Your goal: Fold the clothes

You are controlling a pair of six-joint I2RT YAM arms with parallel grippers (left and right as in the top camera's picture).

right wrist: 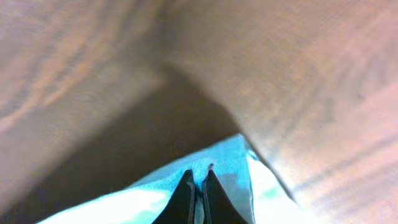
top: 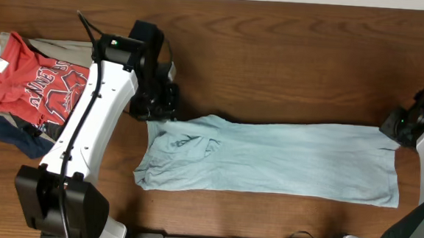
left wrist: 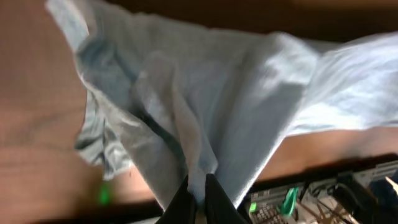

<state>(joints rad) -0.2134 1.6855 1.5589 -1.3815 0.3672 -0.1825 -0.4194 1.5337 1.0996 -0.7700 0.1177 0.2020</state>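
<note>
Two hands share this job. Furthest left, a loose heap lies on the worktop (top: 289, 65), apart from the work: a red shirt (top: 37, 86), something khaki (top: 54, 46) under it and something navy (top: 15, 136) at its near edge. Just right of the heap, the left hand (top: 156, 107) is clenched on the far left corner of the pale blue T-shirt (top: 268, 159). Its wrist view shows the fingers (left wrist: 183, 205) pinched on a ridge of cloth, with slack, rumpled fabric falling away.

The T-shirt lies across the middle of the worktop as a long band, bunched at its left end and flat towards the right. At the far right corner the right hand (top: 397, 130) is likewise clamped on a sliver of the edge.

To do this step well, I judge both hands should rise together and level. They should keep the far edge taut enough to draw out the left-end wrinkles, then lay it evenly. Thin cloth like this may sag or slip if one side leads.

No box, basket or bin shows in any view.
</note>
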